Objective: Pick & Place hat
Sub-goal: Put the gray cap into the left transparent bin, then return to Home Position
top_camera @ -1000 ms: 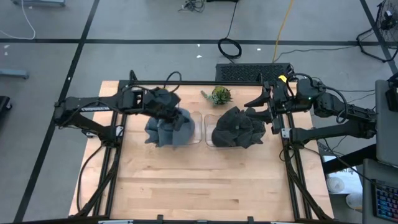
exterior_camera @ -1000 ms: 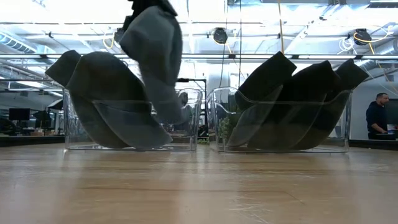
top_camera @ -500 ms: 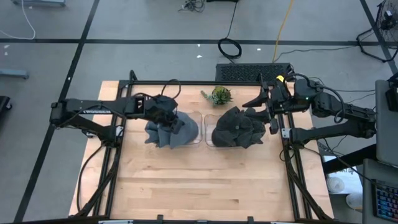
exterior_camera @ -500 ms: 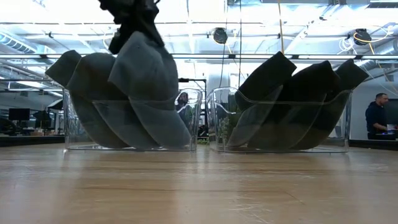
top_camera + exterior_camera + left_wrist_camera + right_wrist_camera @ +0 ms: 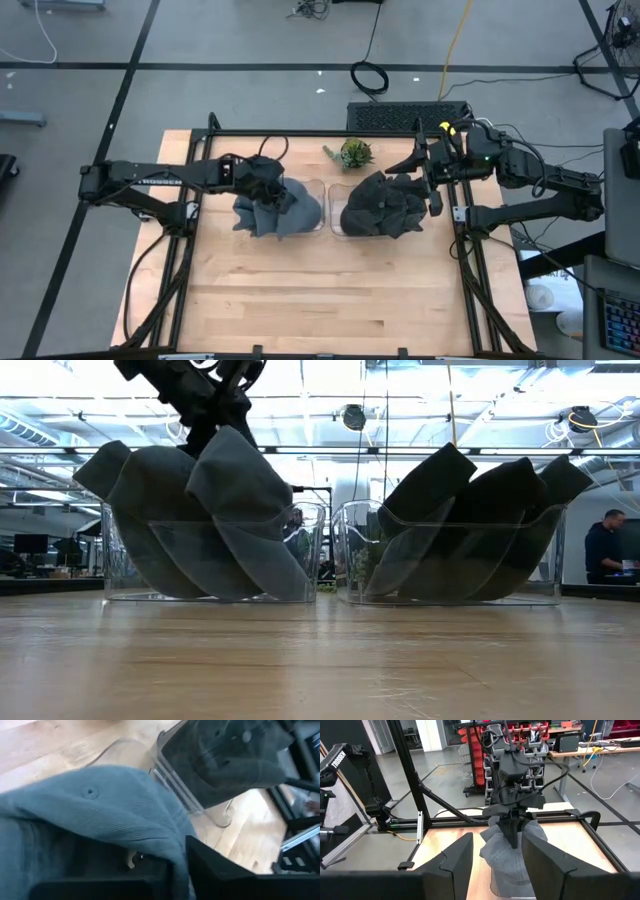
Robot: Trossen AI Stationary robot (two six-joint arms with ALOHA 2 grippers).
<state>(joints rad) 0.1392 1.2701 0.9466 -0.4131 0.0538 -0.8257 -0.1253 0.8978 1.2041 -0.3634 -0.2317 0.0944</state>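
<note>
A grey-blue hat [image 5: 235, 490] lies slanted in the left clear bin [image 5: 310, 550], leaning on other grey hats [image 5: 140, 490] there. Its crown with the top button [image 5: 90, 792] fills the left wrist view. My left gripper [image 5: 210, 425] stands over the hat's upper end, shut on it. It also shows from across the table in the right wrist view [image 5: 512, 832]. The right clear bin [image 5: 345, 550] holds dark hats [image 5: 380, 205]. My right gripper [image 5: 430, 185] hovers level by that bin's right side, open, with nothing between its fingers [image 5: 455, 865]. My left gripper pinches the hat's upper edge [image 5: 172, 855] between its two fingers, coming from above on a slant from the table's left side. The hat hangs down from the fingers into the bin. Its lower part [image 5: 270, 565] rests inside on the other hats.
A small green plant [image 5: 352, 152] stands behind the gap between the two bins. Black frame rails [image 5: 190, 215] run along the table's left and right sides. The wooden table's near half [image 5: 320, 290] is bare. A person [image 5: 605, 545] sits in the room behind.
My left gripper has come down toward the left bin with the hat. The hat, which hung nearly upright with only its lower end in the bin, has tipped over and now lies slanted on the other hats. My right gripper has kept still.
</note>
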